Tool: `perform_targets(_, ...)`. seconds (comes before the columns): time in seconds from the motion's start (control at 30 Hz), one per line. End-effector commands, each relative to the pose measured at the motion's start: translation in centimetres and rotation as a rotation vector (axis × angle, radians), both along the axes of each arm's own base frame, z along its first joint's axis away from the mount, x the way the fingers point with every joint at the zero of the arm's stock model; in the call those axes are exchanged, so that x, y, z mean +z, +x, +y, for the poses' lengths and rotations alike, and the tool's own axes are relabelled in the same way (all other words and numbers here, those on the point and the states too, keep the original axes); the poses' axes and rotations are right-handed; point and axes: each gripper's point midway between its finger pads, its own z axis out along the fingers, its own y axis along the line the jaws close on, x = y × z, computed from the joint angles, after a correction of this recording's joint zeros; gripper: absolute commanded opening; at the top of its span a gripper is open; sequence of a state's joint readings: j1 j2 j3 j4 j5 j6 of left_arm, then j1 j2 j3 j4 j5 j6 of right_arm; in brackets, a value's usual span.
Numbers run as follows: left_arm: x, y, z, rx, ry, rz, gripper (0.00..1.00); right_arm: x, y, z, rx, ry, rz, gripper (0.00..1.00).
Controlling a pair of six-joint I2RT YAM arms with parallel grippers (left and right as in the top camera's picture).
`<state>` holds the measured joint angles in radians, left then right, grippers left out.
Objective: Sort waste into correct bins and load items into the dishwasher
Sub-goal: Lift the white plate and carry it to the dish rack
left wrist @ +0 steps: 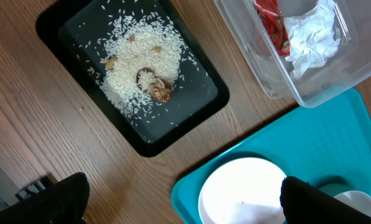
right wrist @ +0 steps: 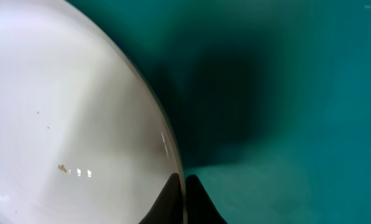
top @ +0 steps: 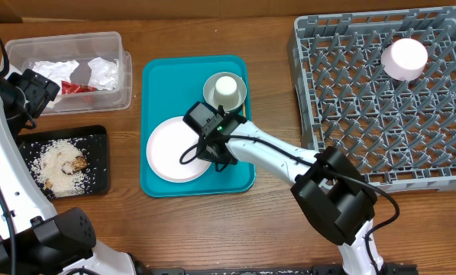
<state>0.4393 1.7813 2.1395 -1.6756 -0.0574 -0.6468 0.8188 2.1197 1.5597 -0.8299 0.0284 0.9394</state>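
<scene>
**A:** What have the right jaws got?

**B:** They are pinched on the rim of the plate [right wrist: 67, 112]. In the wrist view one dark finger [right wrist: 166, 202] lies on the white side and the other on the teal side, with the rim between them.

**A:** Where is the plate?

**B:** On the near left of the teal tray [top: 163, 84]. The jaws bite its right edge. I cannot tell whether it is lifted.

**A:** What else is on that tray?

**B:** The bowl [top: 209, 92] sits at its far right, with the cup [top: 225, 86] standing in it.

**A:** And the left jaws?

**B:** They are spread wide and hold nothing. From above they sit at the near left corner of the tub [top: 67, 38], at the far left of the table [top: 212, 229].

**A:** Where is the waste?

**B:** The napkins [top: 103, 71] and the red scrap [top: 75, 87] lie in the tub. The rice [top: 59, 160] and brown bits [top: 77, 163] lie in the black tray [top: 101, 134], which is just near of the tub and left of the teal tray.

**A:** Is there anything to read?

**B:** There are white marks on the scrap, but they are too blurred to read.

**A:** And the rack?

**B:** The rack [top: 350, 114] is on the right. A pale dish [top: 404, 59] rests on its far pegs.
</scene>
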Motion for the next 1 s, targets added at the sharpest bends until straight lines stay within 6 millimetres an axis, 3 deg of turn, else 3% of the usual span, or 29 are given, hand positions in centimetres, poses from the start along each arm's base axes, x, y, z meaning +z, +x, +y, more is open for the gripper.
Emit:
perform_targets(0.0, -0.3, -0.1, 0.4, -0.003, 0.01, 0.014, 1.0, 3.5, 1.5, -0.2, 0.026, 0.032, -0.04, 0.04)
perform_targets(0.17, -0.3, -0.1, 0.4, -0.003, 0.01, 0.014, 1.0, 8.0, 2.3, -1.8, 0.188, 0.052, -0.098, 0.04)
perform_targets(0.3, -0.3, -0.1, 0.4, -0.003, 0.01, 0.014, 1.0, 13.0, 3.0, -4.8, 0.274, 0.055, -0.19, 0.04)
perform_targets(0.4, -0.3, -0.1, 0.4, -0.003, 0.01, 0.014, 1.0, 17.1, 3.8, -8.1, 0.28, 0.036, -0.281, 0.04)
perform_targets(0.57, -0.3, -0.1, 0.4, -0.003, 0.01, 0.014, 1.0, 23.0, 7.1, -18.4, 0.029, -0.177, -0.49, 0.04)
perform_targets(0.73, -0.3, -0.1, 0.4, -0.003, 0.01, 0.014, 1.0, 26.9, 9.6, -29.7, -0.252, -0.504, -0.628, 0.04)
perform_targets(0.87, -0.3, -0.1, 0.4, -0.003, 0.01, 0.014, 1.0, 28.4, 11.2, -36.3, -0.356, -0.673, -0.665, 0.04)
perform_targets(0.97, -0.3, -0.1, 0.4, -0.003, 0.01, 0.014, 1.0, 28.8, 12.3, -39.6, -0.412, -0.71, -0.679, 0.04)
